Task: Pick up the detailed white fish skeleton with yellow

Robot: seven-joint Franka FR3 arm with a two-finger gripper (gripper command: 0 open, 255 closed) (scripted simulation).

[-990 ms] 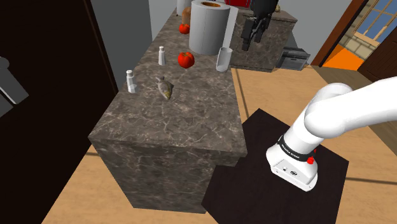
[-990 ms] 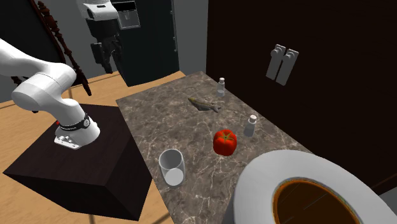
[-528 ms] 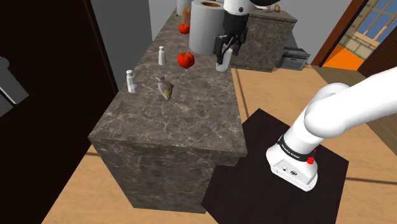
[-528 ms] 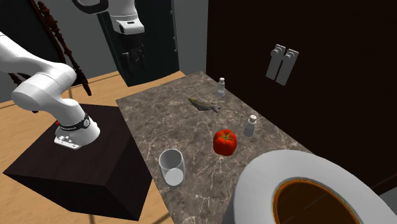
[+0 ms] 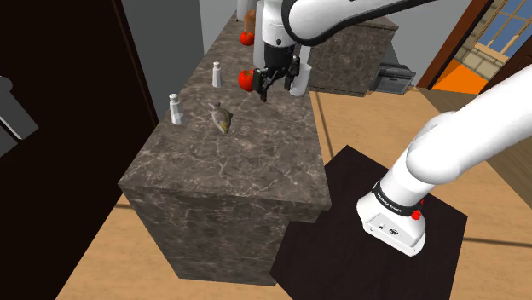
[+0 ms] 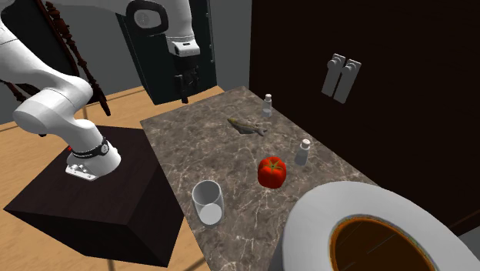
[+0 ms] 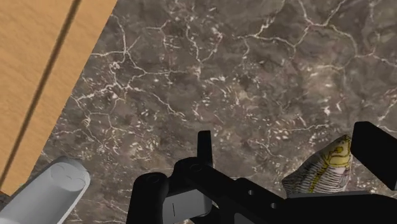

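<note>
Marbled counter (image 7: 254, 63) lies under the parted, empty jaws, which half cover the yellow-streaked fish skeleton (image 7: 324, 167).

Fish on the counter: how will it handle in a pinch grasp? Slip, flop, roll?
The fish lies low on the counter, so it probably won't roll but offers little height to pinch. Its body tapers to the tail, so a grip may slide; mid-body seems safer. Slim beside the tomato, likely light.
</note>
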